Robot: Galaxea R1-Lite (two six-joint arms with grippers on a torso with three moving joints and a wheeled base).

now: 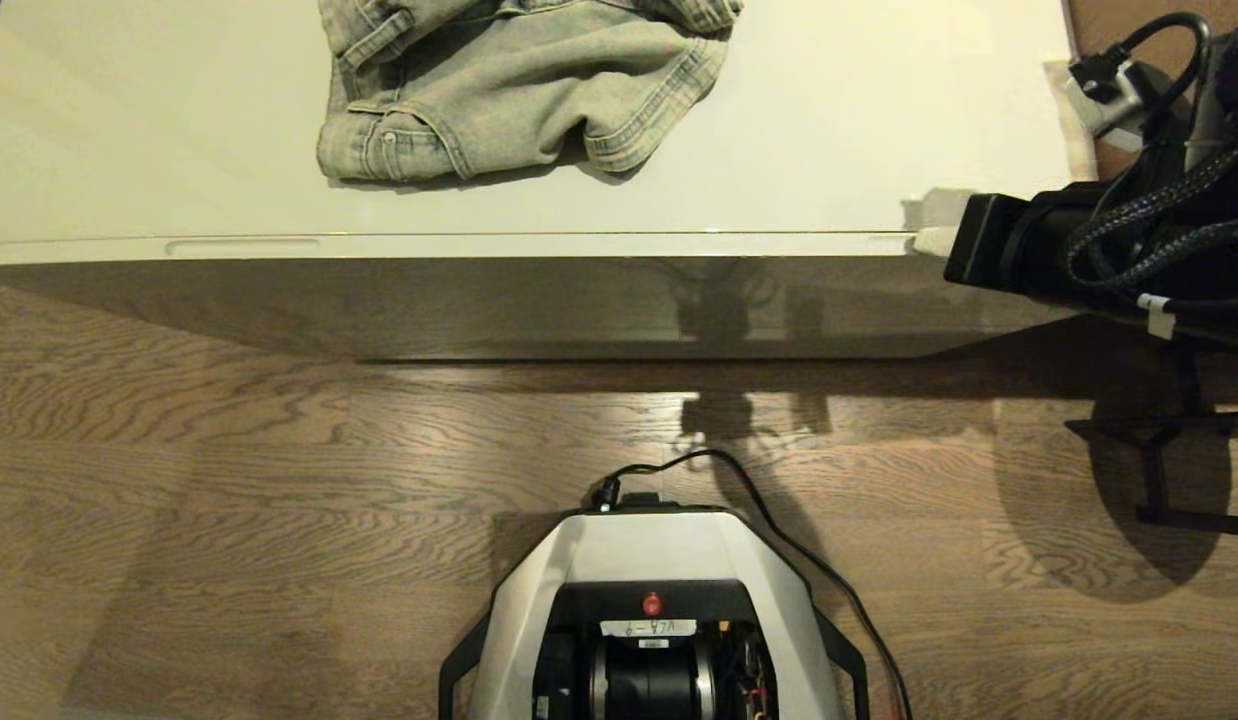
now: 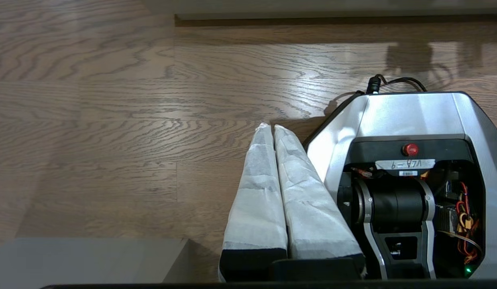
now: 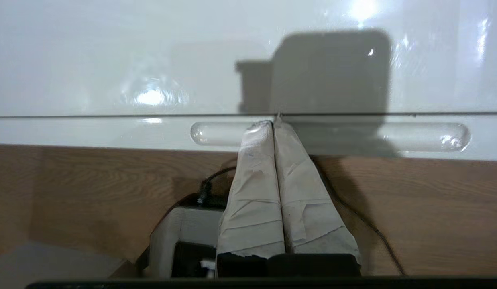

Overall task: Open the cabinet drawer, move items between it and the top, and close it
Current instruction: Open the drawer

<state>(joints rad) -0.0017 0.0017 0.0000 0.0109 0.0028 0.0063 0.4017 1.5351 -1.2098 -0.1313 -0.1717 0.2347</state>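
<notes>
Two pressed-together fingertips (image 3: pixel 273 125) of the right gripper (image 1: pixel 934 241) met the closed drawer's right handle recess (image 3: pixel 413 136) below the top (image 1: pixel 179 150); hooking its lip and pulling straight would probably work best; no slippers showed.

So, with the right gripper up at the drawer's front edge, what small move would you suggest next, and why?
Probably hook into the recessed handle and pull the drawer gently outward. The right gripper is shut with its tips at that groove, the drawer looks closed flush under the top, and nothing is held. The left gripper is parked, shut, over the floor.
</notes>
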